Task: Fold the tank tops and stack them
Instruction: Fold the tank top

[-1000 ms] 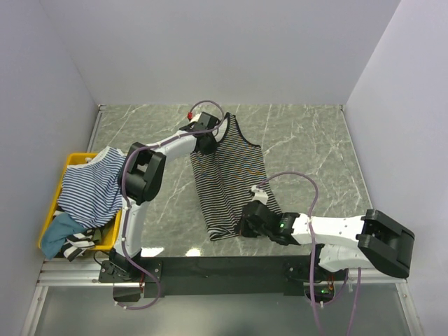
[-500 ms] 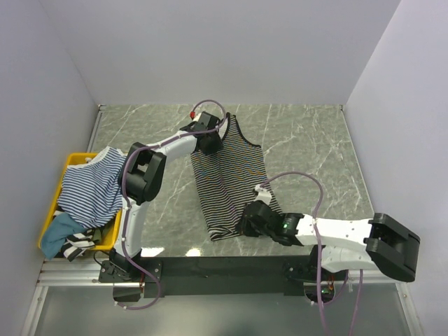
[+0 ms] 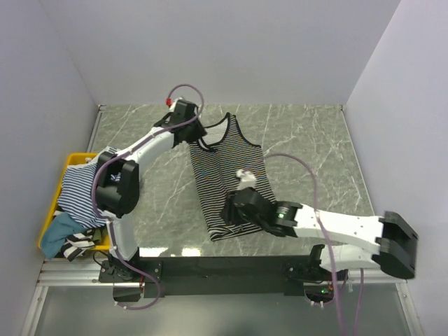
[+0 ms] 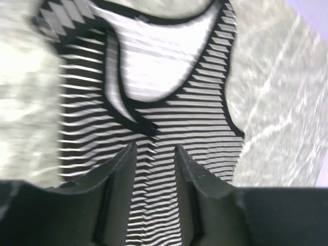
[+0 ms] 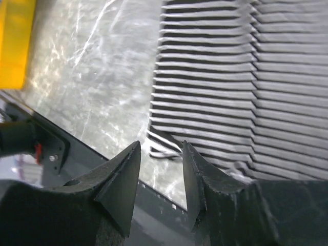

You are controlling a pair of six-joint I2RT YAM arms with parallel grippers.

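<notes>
A black-and-white striped tank top [image 3: 229, 178] lies flat on the marble table, folded lengthwise, its straps at the far end and its hem near the front edge. My left gripper [image 3: 197, 137] hovers open just left of the straps. In the left wrist view its fingers [image 4: 120, 169] frame the striped fabric [image 4: 169, 110] below, and nothing is held. My right gripper [image 3: 227, 217] is open over the near left corner of the hem [image 5: 165, 148], with nothing between its fingers [image 5: 120, 174]. A blue-and-white tank top [image 3: 87, 187] is draped over the yellow bin.
The yellow bin [image 3: 72, 160] stands at the table's left edge and holds more garments, one teal [image 3: 59, 234]. The black front rail [image 3: 224, 266] runs just below the hem. Grey walls close in the table on three sides.
Both grippers have opened and let go of the tank top. My left arm has drawn back to the left off the straps. The right gripper has risen off the hem.
</notes>
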